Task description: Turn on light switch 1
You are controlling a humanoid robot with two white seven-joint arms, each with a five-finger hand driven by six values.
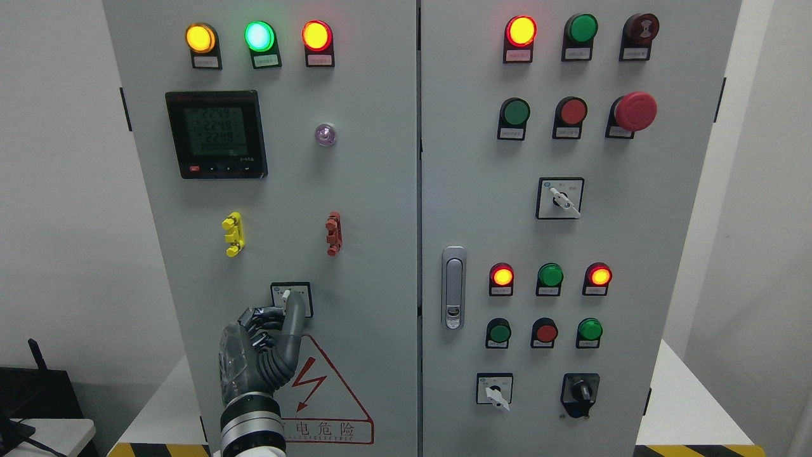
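The left hand (263,346) comes up from the bottom of the frame, left of the middle. Most fingers are curled in, and one finger (295,311) sticks up and touches the small switch (291,297) low on the left door (355,190) of the gray cabinet.

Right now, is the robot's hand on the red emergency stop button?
No. The left hand reaches up to the small selector switch low on the left door, far from the red emergency stop button on the right door.
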